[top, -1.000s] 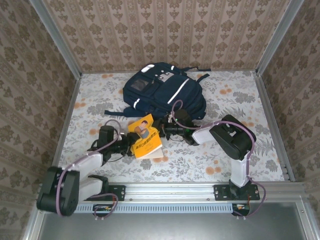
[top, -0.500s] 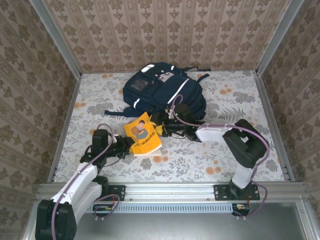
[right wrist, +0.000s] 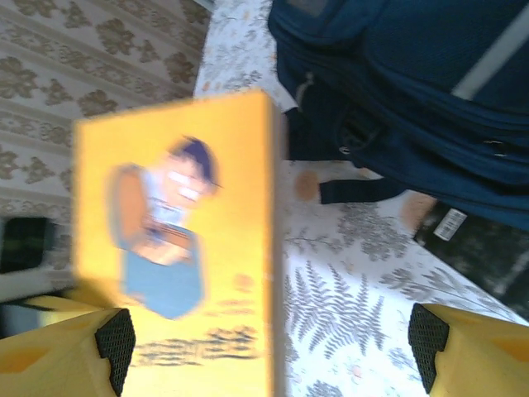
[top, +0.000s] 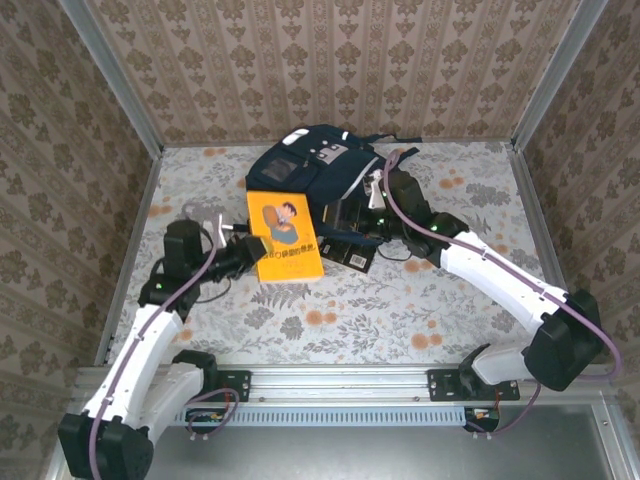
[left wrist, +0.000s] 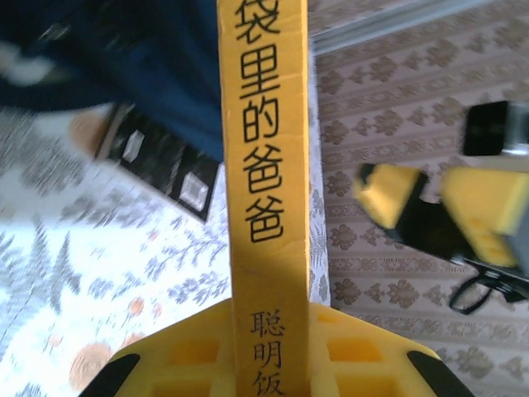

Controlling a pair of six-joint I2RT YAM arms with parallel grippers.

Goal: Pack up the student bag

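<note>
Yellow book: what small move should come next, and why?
Probably the left gripper should ease the book toward the bag: it grips the book's spine, held beside the bag, while the right gripper hangs open facing both.

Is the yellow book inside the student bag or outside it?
Outside. The left gripper clamps the yellow book at its spine edge, next to the student bag, not in it.

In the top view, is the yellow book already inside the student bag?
No, the yellow book lies outside the student bag, in front of it, gripped at its left edge by the left gripper.
</note>
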